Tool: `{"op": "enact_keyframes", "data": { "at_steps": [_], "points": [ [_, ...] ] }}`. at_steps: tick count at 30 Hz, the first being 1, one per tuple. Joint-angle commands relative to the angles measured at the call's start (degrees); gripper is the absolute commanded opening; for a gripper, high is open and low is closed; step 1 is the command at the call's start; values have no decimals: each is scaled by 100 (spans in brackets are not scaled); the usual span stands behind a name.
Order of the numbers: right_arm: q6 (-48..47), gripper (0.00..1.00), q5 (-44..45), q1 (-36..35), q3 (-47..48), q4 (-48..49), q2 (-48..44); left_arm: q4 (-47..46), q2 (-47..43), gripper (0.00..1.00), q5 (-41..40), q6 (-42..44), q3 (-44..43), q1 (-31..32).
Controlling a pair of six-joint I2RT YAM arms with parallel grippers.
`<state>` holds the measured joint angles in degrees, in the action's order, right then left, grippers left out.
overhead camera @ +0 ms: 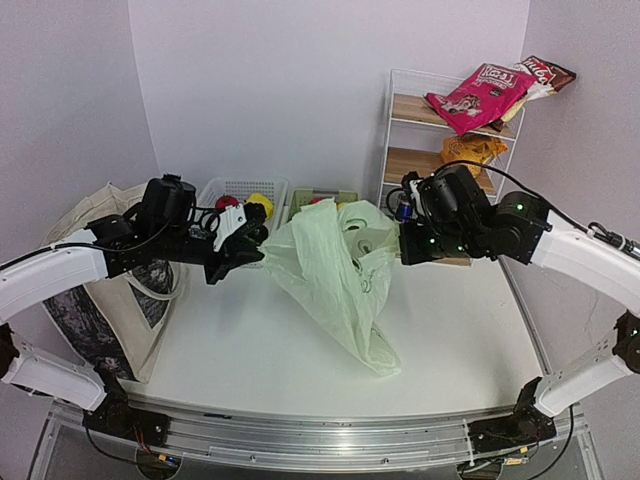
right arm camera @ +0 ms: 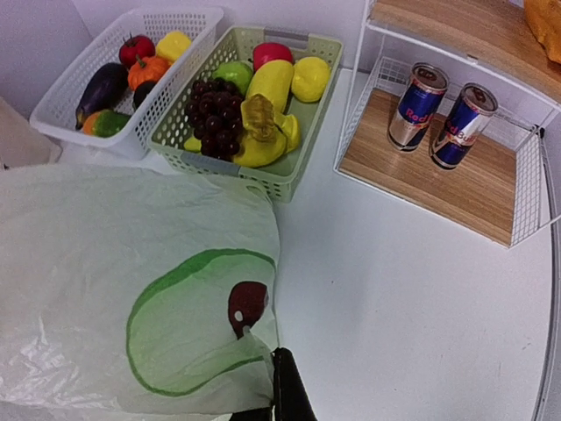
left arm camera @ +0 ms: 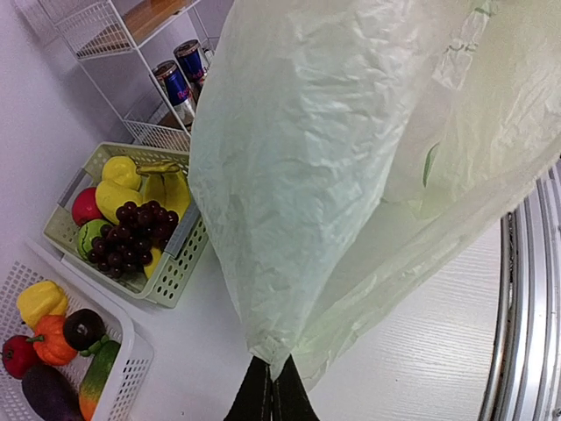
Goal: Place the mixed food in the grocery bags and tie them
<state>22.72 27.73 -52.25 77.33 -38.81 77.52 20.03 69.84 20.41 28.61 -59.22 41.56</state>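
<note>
The pale-green plastic bag [overhead camera: 335, 275] printed with avocados hangs stretched between my two grippers above the table. My left gripper [overhead camera: 252, 243] is shut on its left edge; in the left wrist view the bag [left arm camera: 351, 158] is pinched at the fingertips [left arm camera: 270, 393]. My right gripper [overhead camera: 403, 243] is shut on the bag's right side; the right wrist view shows the avocado print [right arm camera: 202, 324] at the fingers [right arm camera: 289, 395]. The beige canvas tote [overhead camera: 105, 285] stands at the left. Purple grapes [right arm camera: 219, 123], yellow fruit [right arm camera: 272, 83] and two blue-silver cans [right arm camera: 443, 114] show. Snack packets [overhead camera: 480, 95] lie on the shelf.
A white slotted basket [right arm camera: 188, 39] of vegetables and a green slotted basket [right arm camera: 311, 127] of fruit stand at the back of the table. A white wire shelf rack [overhead camera: 400, 130] stands at the back right. The table's metal front rail [overhead camera: 300, 435] runs along the near edge.
</note>
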Motion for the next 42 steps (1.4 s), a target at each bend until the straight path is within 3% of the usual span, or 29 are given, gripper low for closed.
{"op": "enact_keyframes", "data": {
  "at_steps": [1,5,8,15,16,17,19,20,21,28,33,36,40,42],
  "points": [
    [-892,0,-461,15,628,-519,289,148,-307,0,70,109,-317,-16],
    [-1329,0,-265,181,972,-824,82,297,-491,0,-161,280,-478,-16],
    [-1416,0,-304,263,1101,-835,-12,379,-898,0,23,446,-111,-16],
    [-826,0,-1476,255,1341,-792,721,283,-1374,0,378,521,599,-16],
    [-761,0,-1631,227,1441,-756,838,320,-1368,7,650,547,564,-17],
    [-735,0,-1800,176,1501,-692,962,397,-1359,22,863,613,523,-17],
    [-756,0,-2158,82,1634,-538,1139,564,-1364,81,1315,887,361,-14],
    [-785,0,-2370,36,1685,-468,1197,625,-1383,94,1402,1030,261,-13],
    [-818,0,-2565,-12,1736,-414,1243,668,-1404,99,1431,1191,150,-16],
    [-826,0,-3149,-91,2028,-306,1361,1736,-1363,99,1910,2127,-1187,-16],
    [-811,0,-3159,-144,2154,-143,1511,3369,-641,99,2809,2607,-1769,-9],
    [-805,0,-3151,-174,2290,-100,1647,3279,-179,93,2783,2701,-1923,139],
    [-794,0,-3068,-240,2388,-91,1728,2967,214,73,2215,2805,-2065,525],
    [-795,0,-3021,-263,2397,-84,1722,2848,241,74,1906,2860,-1937,578]
  ]
}}
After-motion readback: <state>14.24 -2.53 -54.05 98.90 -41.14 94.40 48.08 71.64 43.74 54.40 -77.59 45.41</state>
